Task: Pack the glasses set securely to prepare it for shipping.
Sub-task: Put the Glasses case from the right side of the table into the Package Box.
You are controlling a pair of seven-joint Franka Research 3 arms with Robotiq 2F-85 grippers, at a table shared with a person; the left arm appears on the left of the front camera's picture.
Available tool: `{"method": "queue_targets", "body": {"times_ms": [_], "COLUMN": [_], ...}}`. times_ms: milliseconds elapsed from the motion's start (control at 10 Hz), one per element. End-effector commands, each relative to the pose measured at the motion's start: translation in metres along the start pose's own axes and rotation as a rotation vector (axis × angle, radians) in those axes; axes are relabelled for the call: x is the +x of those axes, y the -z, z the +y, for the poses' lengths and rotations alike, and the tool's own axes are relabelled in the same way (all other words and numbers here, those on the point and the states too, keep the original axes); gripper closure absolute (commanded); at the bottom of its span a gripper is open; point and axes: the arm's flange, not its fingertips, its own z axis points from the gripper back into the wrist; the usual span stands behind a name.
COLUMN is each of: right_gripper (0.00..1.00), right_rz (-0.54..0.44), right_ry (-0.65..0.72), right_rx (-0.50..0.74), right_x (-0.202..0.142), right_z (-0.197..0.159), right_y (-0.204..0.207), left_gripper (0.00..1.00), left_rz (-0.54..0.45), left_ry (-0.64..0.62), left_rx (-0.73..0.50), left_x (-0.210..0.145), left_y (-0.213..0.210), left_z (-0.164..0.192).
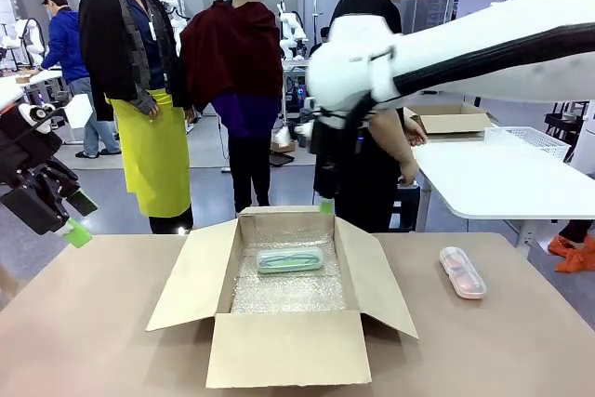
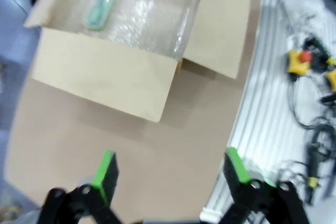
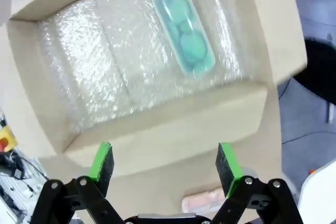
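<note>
The mint-green case [image 1: 290,259] lies inside the open cardboard box [image 1: 288,346], on the bubble-wrap lining [image 1: 288,293] near the far wall. The pink case [image 1: 462,271] rests on the table to the right of the box. My right gripper [image 1: 325,200] hangs above the box's right side. In the right wrist view that gripper [image 3: 164,162] is open and holds nothing, with the mint-green case [image 3: 185,30] below it and a bit of the pink case [image 3: 207,202] at the bottom. My left gripper [image 1: 79,220] hovers at the table's left edge. It is open and holds nothing [image 2: 170,174], well away from the box [image 2: 105,77].
The box's four flaps [image 1: 181,276] are spread outward. A person in black [image 1: 372,90] stands just behind the box at the far side. A white table [image 1: 502,174] with another box stands at the back right. Cables and a yellow button unit [image 2: 299,61] lie beside the table.
</note>
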Motion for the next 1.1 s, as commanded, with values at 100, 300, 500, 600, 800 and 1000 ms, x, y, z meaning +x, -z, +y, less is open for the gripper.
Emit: {"method": "queue_targets", "body": {"times_ms": [100,300,500,600,800,1000], "right_gripper": [0.02,0.02,0.02,0.02,0.02,0.02], "right_rz": [-0.102,-0.07,-0.06,-0.024,-0.04,-0.066], "right_ry": [0.209,0.416,0.645,0.789,0.964,0.971], "right_rx": [-0.074,-0.135,-0.181,-0.193,-0.136,-0.108], "right_x": [-0.123,-0.176,-0.222,-0.235,-0.244,-0.246], "right_z": [0.023,0.024,0.015,0.007,-0.002,-0.007], "right_y": [-0.03,-0.051,-0.062,-0.059,-0.049,-0.046], "left_gripper": [0.0,0.0,0.0,0.0,0.0,0.0], "left_rz": [-0.008,-0.008,-0.008,-0.008,-0.008,-0.008], "left_ry": [0.018,0.018,0.018,0.018,0.018,0.018], "left_rx": [-0.01,-0.01,-0.01,-0.01,-0.01,-0.01], "left_x": [-0.002,-0.002,-0.002,-0.002,-0.002,-0.002], "left_y": [-0.002,-0.002,-0.002,-0.002,-0.002,-0.002], "left_z": [0.001,0.001,0.001,0.001,0.001,0.001]}}
